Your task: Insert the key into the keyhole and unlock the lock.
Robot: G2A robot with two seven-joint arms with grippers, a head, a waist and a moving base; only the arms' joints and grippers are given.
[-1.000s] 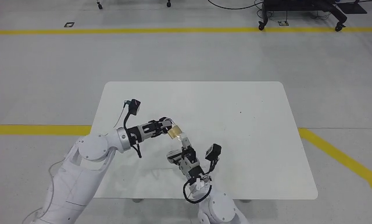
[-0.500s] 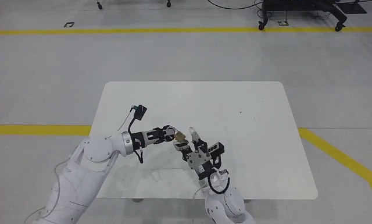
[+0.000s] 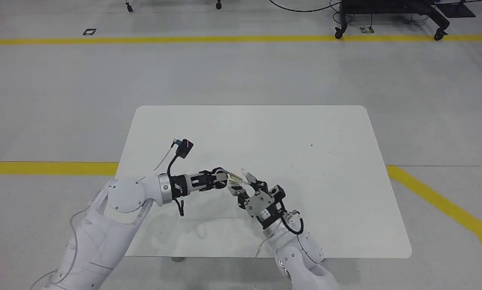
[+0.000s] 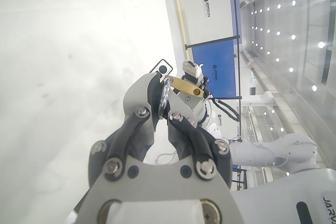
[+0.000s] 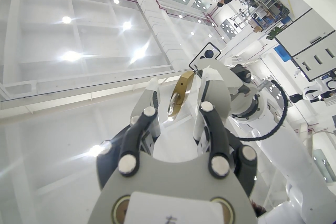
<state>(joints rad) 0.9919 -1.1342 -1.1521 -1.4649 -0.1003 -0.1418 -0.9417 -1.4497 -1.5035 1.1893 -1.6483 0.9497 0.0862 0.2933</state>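
because the small gold-coloured metal lock (image 5: 185,82) is hard, smooth metal, i think it will feel heavy for its size and could slip or twist if the pinch is weak. it will not bend or break. a good place to hold it looks like one end, with a firm squeeze, so the other end is free for the key. the key part is thin and flat, so i think it should be pinched on its flat faces and turned gently.

the left gripper (image 4: 162,90) is squeezed tight on one end of the lock, pinching a round silver bit there; i cannot tell if that bit is the lock's loop. it holds the lock in the air over the white table (image 3: 324,139), between the two arms. the right gripper (image 5: 181,87) has its fingers spread apart, one on each side of the lock, and they do not seem to touch it. a shiny silver piece (image 5: 173,104) sticks out of the lock's end that faces the right gripper. i think this is the key in the keyhole, but i cannot be sure.

the lock looks like a small flat block, yellow like brass, with smooth shiny sides and one little dark round spot. the silver piece is bright and curved like a ring.
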